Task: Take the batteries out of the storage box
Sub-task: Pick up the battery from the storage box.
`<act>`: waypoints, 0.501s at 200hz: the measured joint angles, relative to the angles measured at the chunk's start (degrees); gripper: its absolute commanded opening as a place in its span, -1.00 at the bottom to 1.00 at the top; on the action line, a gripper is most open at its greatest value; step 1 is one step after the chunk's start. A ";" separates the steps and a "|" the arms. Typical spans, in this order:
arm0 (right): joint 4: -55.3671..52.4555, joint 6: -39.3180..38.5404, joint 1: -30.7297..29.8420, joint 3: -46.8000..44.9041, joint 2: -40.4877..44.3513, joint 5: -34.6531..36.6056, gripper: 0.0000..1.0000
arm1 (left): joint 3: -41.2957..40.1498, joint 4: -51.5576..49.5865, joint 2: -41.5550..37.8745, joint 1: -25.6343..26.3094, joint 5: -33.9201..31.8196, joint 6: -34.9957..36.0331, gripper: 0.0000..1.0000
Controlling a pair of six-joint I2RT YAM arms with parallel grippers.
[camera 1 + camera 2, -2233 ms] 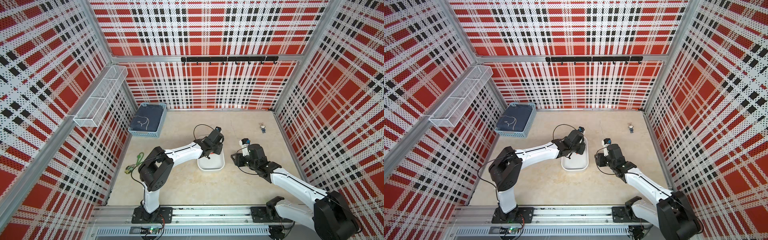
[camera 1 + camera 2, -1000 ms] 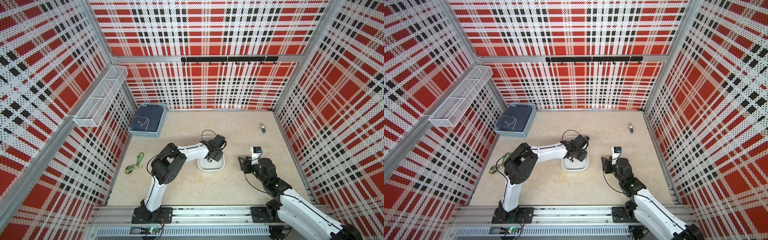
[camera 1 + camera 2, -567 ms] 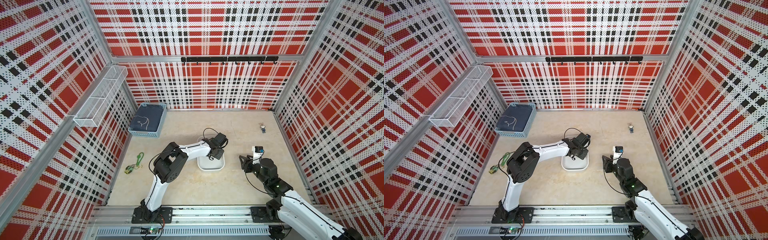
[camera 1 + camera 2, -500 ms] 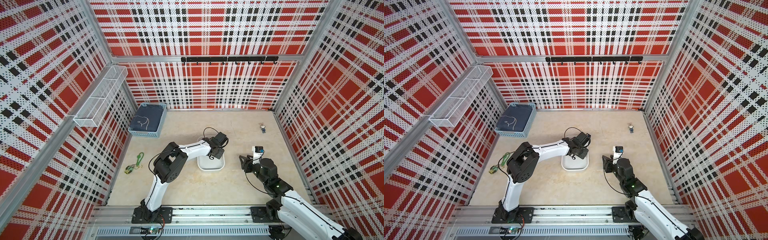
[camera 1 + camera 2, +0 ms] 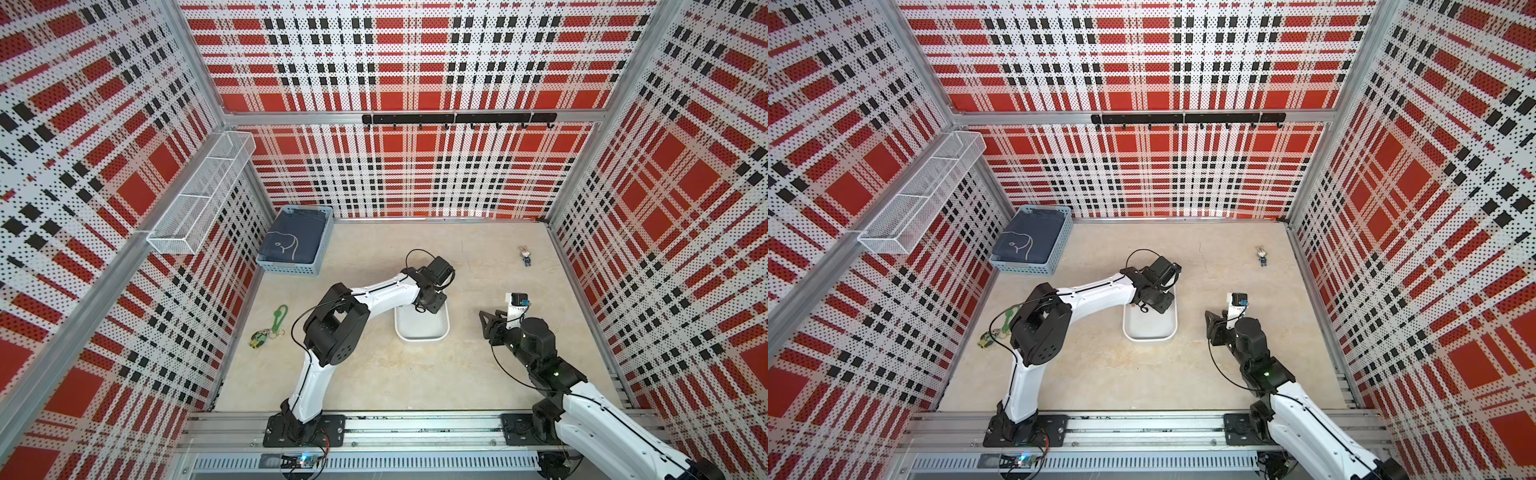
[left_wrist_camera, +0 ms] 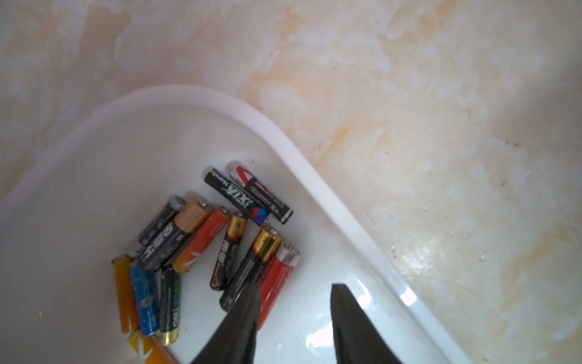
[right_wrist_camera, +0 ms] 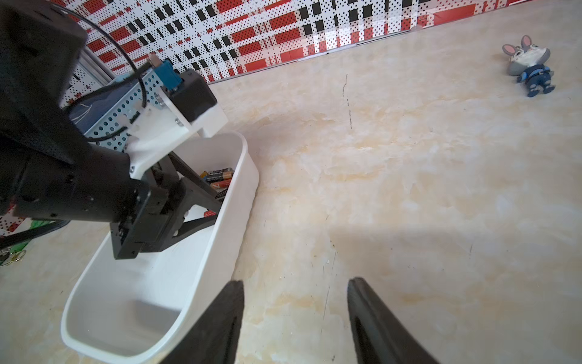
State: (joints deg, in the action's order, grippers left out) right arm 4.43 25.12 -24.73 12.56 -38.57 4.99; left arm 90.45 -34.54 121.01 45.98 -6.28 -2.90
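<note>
The white storage box (image 5: 422, 338) (image 5: 1148, 336) lies mid-floor. Several batteries (image 6: 220, 245), black, orange, red, blue and yellow, lie heaped at its far end and also show in the right wrist view (image 7: 219, 178). My left gripper (image 6: 296, 286) (image 5: 432, 305) reaches down into that end and is open. One fingertip (image 6: 252, 296) overlaps a black and a red battery, and the red one lies partly between the jaws. My right gripper (image 7: 296, 280) (image 5: 484, 318) hangs open and empty over the floor, right of the box wall (image 7: 226, 227).
A light-blue basket (image 5: 295, 241) with dark cloth stands at the back left. A green keychain (image 5: 274, 322) lies on the left floor, a rabbit figurine (image 5: 526, 254) (image 7: 529, 64) at the back right. A white wire-mesh shelf (image 5: 199, 195) hangs on the left wall.
My left gripper has lowered into the box's far end, and its jaws now stand apart. My right arm drew back to the right of the box, then held still.
</note>
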 measured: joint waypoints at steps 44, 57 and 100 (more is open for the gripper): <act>0.04 0.02 0.00 -0.22 0.81 0.24 0.21 | 0.04 -1.09 2.32 -1.27 -0.15 1.79 0.00; 0.00 0.02 0.00 -0.22 0.98 0.24 0.21 | 0.72 -1.18 2.73 -1.38 -0.20 2.12 0.01; 0.02 0.02 0.00 -0.22 1.03 0.42 0.21 | 3.26 -0.63 4.81 -1.51 -0.52 3.23 -0.44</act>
State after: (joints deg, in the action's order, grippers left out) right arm 4.45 25.15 -24.73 12.34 -37.54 5.41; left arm 93.71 -35.18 125.82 44.47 -6.81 0.34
